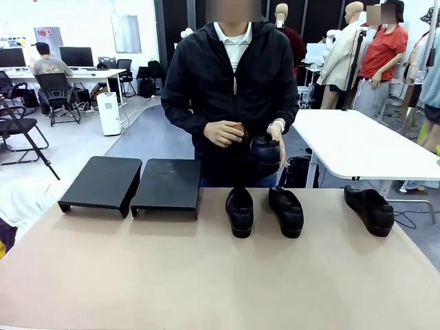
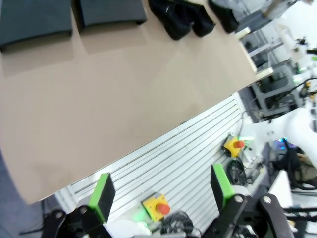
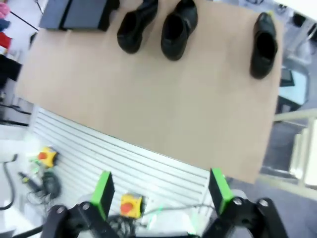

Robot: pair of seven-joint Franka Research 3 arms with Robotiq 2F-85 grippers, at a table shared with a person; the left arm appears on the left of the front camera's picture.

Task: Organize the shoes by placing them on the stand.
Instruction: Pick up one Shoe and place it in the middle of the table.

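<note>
Black shoes (image 3: 176, 29) well beyond right claw (image 3: 160, 179)

A tan worktop (image 1: 206, 275) stands in a bright, open room with a grey floor (image 1: 148, 137). There is a white wall (image 1: 82, 17) at far left, and dark panels (image 1: 180, 20) run beside it. By that wall a desk (image 1: 89, 72) carries two monitors (image 1: 75, 56), with black office chairs (image 1: 56, 93) around it and a white boxy unit (image 1: 108, 113) on the floor nearby. A white table (image 1: 357, 144) sits at right. Below the worktop's near edge lies a white slatted base (image 2: 188, 158) bearing yellow boxes (image 2: 156, 207) with red buttons
</note>
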